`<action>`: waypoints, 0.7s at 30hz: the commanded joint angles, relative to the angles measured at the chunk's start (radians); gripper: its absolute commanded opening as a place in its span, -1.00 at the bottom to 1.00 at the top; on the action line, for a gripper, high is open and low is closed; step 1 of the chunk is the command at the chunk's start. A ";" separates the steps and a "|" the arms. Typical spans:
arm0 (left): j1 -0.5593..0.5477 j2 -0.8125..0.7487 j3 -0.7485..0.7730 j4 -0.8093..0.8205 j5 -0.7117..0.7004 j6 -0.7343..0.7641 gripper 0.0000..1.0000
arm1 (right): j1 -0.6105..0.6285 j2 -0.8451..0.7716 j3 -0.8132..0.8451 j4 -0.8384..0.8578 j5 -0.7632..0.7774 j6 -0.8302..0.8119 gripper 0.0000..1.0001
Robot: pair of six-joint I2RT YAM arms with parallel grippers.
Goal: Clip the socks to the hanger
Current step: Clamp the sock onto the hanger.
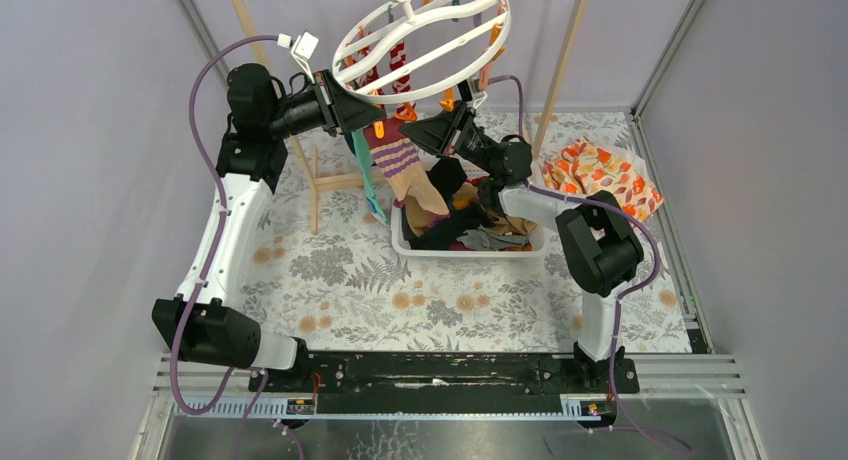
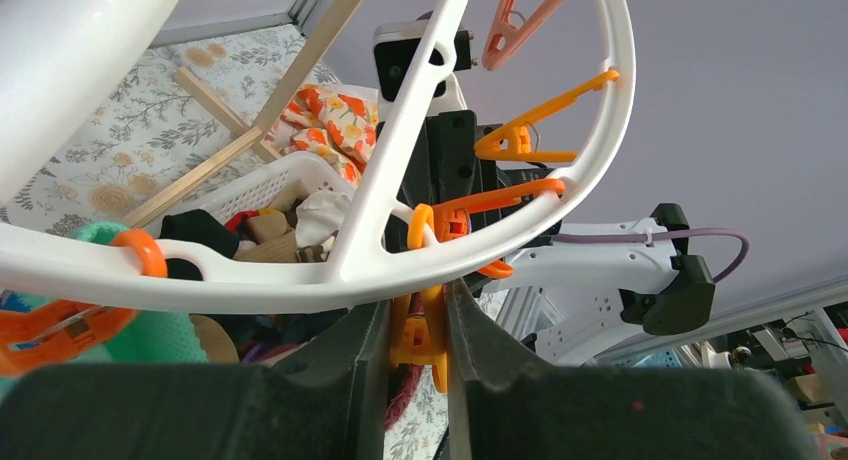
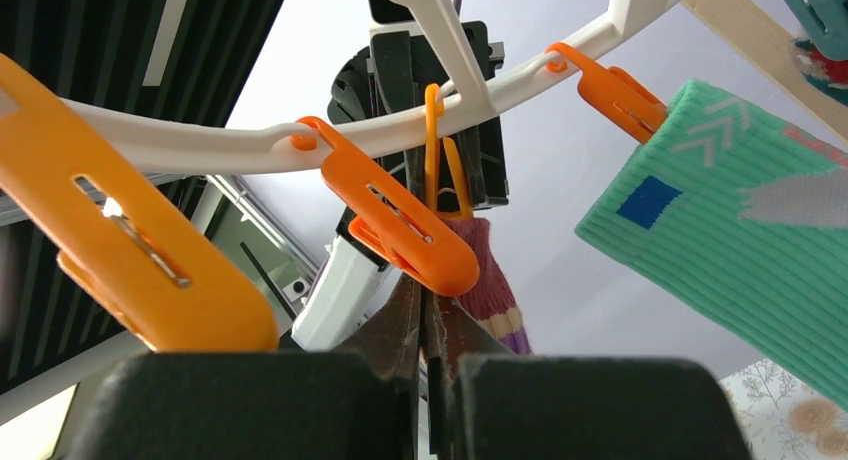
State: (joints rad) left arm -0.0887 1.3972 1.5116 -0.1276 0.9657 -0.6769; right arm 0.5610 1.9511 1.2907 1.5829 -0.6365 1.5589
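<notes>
The white ring hanger (image 1: 420, 40) hangs at the top centre with orange clips. My left gripper (image 1: 368, 115) is shut on an orange clip (image 2: 418, 340) just under the ring (image 2: 300, 285), squeezing it (image 2: 415, 300). A maroon striped sock (image 1: 400, 160) with a tan foot hangs from that spot. It also shows behind the fingers in the right wrist view (image 3: 490, 280). My right gripper (image 1: 412, 130) is right beside the sock's cuff, its jaws pressed together (image 3: 425, 295) with nothing visible between them. A teal sock (image 3: 740, 250) hangs clipped beside it. A red-and-white striped sock (image 1: 400, 65) hangs further back.
A white basket (image 1: 470, 252) with several loose socks stands under the hanger. An orange-and-white patterned cloth (image 1: 600, 175) lies at the right. The wooden pole frame (image 1: 310, 180) stands at the left, with a slanted pole (image 1: 560, 70) at the back right. Grey walls enclose the table.
</notes>
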 commanded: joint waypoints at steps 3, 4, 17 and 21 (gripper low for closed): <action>0.002 -0.033 -0.016 0.033 0.032 0.037 -1.00 | 0.002 -0.046 0.033 0.132 0.045 -0.013 -1.00; 0.002 -0.033 -0.017 0.031 0.030 0.041 -1.00 | 0.003 -0.044 0.037 0.132 0.046 -0.013 -1.00; 0.002 -0.035 -0.017 0.031 0.013 0.037 -0.26 | 0.012 -0.028 0.053 0.131 0.069 -0.020 -1.00; 0.002 -0.043 -0.016 0.030 -0.002 0.037 -0.07 | 0.016 -0.026 0.053 0.129 0.077 -0.033 -1.00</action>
State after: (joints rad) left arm -0.0887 1.3861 1.5028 -0.1284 0.9577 -0.6518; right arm 0.5652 1.9495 1.2961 1.5833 -0.5930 1.5497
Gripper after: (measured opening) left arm 0.428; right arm 0.020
